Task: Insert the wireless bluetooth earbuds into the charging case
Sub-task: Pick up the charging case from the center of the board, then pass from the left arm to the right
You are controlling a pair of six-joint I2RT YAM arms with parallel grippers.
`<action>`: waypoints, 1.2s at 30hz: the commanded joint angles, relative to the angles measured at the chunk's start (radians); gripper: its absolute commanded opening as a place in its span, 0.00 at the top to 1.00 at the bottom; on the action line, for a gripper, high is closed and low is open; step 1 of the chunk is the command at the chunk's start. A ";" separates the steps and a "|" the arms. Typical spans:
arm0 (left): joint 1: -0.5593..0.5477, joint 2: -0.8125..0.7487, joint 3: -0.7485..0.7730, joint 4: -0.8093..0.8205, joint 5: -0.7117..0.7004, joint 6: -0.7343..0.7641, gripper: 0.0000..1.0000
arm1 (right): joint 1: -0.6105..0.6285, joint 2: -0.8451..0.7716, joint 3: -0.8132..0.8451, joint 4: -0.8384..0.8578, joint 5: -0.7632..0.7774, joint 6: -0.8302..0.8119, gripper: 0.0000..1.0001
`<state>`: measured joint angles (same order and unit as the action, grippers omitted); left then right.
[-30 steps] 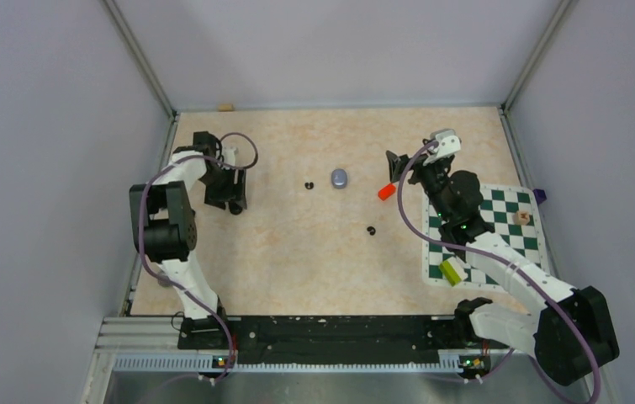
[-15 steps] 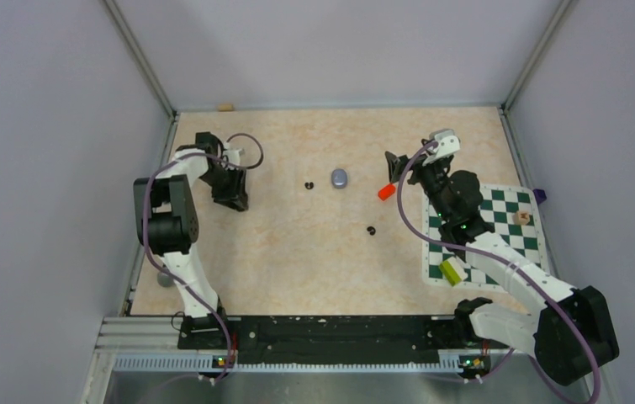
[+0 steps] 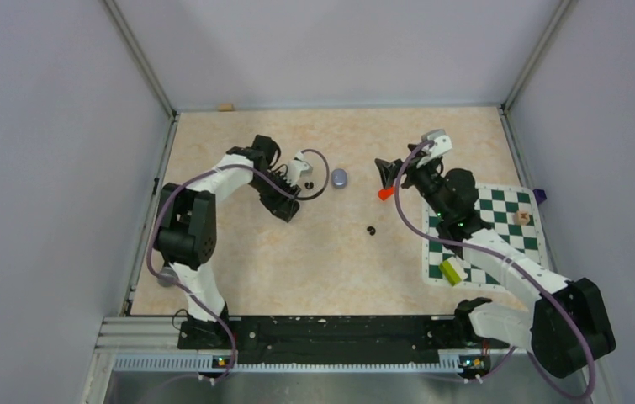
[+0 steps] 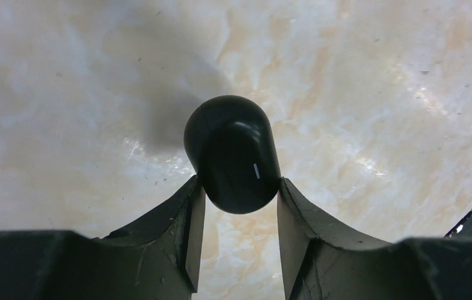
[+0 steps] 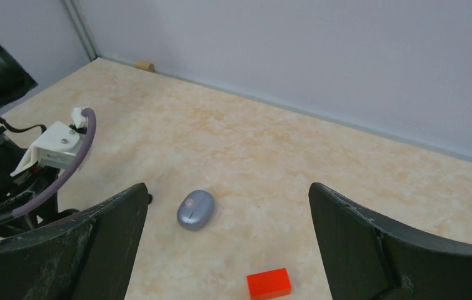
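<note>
My left gripper (image 4: pixel 238 187) is shut on a glossy black rounded charging case (image 4: pixel 233 150) with a small white mark, held just above the table. In the top view that gripper (image 3: pixel 287 209) sits left of the table's middle, close to a grey-lilac computer mouse (image 3: pixel 339 178) (image 5: pixel 195 209). One black earbud (image 3: pixel 371 230) lies alone near the middle. A dark speck (image 5: pixel 149 199) beside my right finger may be another earbud. My right gripper (image 3: pixel 387 174) (image 5: pixel 227 187) hangs open and empty, right of the lilac mouse.
A small red block (image 3: pixel 386 193) (image 5: pixel 269 283) lies under the right gripper. A green chessboard mat (image 3: pixel 499 240) at the right carries a yellow-green block (image 3: pixel 452 270) and a wooden piece (image 3: pixel 521 217). A cork bit (image 3: pixel 225 107) rests by the back wall.
The left arm has swung from the left side toward the table's middle, its jaws closed on the black case. The right gripper has shifted slightly left.
</note>
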<state>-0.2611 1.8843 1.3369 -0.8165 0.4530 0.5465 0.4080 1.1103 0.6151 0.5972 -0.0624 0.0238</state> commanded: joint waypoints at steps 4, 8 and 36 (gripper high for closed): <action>-0.093 -0.184 -0.009 0.066 0.037 0.098 0.64 | -0.033 0.098 0.023 -0.013 -0.124 0.142 0.03; -0.189 -0.257 -0.019 0.070 0.037 0.167 0.64 | -0.065 0.156 0.048 -0.045 -0.229 0.242 0.09; -0.523 -0.336 -0.055 0.148 -0.170 0.253 0.68 | 0.019 0.431 0.109 0.071 -0.916 0.583 0.41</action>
<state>-0.7719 1.5921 1.2915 -0.7010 0.2890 0.7853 0.3874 1.5345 0.6746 0.6247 -0.8959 0.5793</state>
